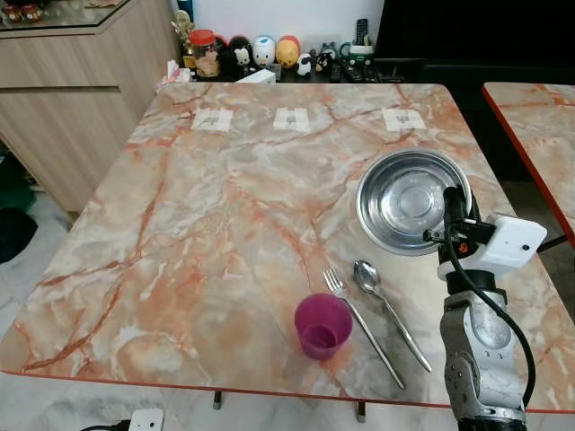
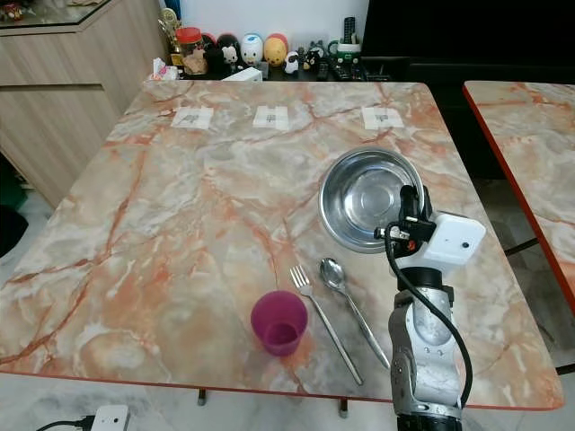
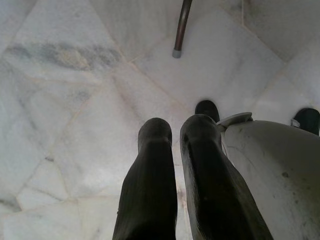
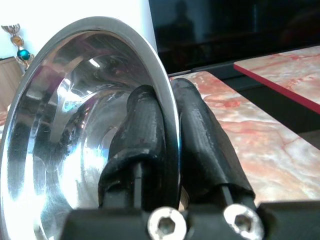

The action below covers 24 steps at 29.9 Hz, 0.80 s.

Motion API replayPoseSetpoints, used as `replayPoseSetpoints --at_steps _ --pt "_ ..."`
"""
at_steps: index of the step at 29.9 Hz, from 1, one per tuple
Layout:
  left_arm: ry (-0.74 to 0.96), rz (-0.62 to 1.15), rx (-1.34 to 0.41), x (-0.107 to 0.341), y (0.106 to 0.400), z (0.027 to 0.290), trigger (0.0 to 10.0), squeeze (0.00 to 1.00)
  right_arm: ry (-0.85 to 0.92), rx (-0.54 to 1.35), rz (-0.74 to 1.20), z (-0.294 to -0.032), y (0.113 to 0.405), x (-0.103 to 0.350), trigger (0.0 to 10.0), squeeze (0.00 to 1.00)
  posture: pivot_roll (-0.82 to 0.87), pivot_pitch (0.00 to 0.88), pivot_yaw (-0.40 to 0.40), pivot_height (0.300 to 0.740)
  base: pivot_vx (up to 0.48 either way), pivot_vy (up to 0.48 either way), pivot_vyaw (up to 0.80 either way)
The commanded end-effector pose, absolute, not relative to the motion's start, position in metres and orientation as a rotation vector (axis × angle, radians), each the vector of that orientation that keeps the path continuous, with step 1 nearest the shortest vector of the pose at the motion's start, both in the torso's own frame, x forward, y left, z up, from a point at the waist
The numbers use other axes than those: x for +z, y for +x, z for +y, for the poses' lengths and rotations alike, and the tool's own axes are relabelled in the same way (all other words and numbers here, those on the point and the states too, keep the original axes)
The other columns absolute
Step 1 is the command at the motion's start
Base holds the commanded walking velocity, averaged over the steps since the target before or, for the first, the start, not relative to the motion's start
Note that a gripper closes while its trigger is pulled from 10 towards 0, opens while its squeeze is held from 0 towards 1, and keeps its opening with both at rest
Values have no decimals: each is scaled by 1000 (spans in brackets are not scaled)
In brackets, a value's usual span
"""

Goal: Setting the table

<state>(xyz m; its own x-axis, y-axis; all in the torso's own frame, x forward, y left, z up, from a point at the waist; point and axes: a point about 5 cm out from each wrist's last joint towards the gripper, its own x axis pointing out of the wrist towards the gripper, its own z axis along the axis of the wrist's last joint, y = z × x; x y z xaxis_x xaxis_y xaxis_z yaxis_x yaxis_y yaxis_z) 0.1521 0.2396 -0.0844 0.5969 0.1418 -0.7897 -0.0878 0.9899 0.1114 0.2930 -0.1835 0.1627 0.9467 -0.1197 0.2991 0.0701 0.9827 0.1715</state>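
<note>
I have the right hand (image 4: 167,145) pinching the rim of the steel bowl (image 1: 411,199), one finger inside the wall and one outside. The bowl hangs above the marble surface (image 1: 225,224), toward its right edge. I judge the bowl light and rigid but slick, so a rim pinch may let it swing; a deep, firm hold at the rim is the sensible grip. The bowl is empty. Just nearer the robot than the bowl lie a spoon (image 1: 388,312) and, beside it, a fork (image 1: 359,323). Left of the fork stands a purple cup (image 1: 322,326), upright and apparently empty. The left hand (image 3: 175,175) hangs over the floor (image 3: 75,100), fingers pressed nearly together, holding nothing.
</note>
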Motion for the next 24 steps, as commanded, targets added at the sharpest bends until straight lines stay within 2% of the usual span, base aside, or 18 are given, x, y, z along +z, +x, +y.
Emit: replayPoseSetpoints --at_steps 1,11,17,24 --pt "67 948 130 -86 150 238 10000 0 162 -88 -326 -182 293 169 10000 0 -93 78 8 740 0 0 -756" --pt "72 942 129 -85 156 235 10000 0 167 -88 -336 -181 294 171 10000 0 -89 80 6 740 0 0 -725" --pt "76 939 125 -85 154 236 10000 0 162 -86 -360 -181 295 175 10000 0 -88 78 4 740 0 -88 0" --pt "74 941 127 -86 148 238 10000 0 163 -87 -358 -181 297 175 10000 0 -89 77 4 740 0 -439 0"
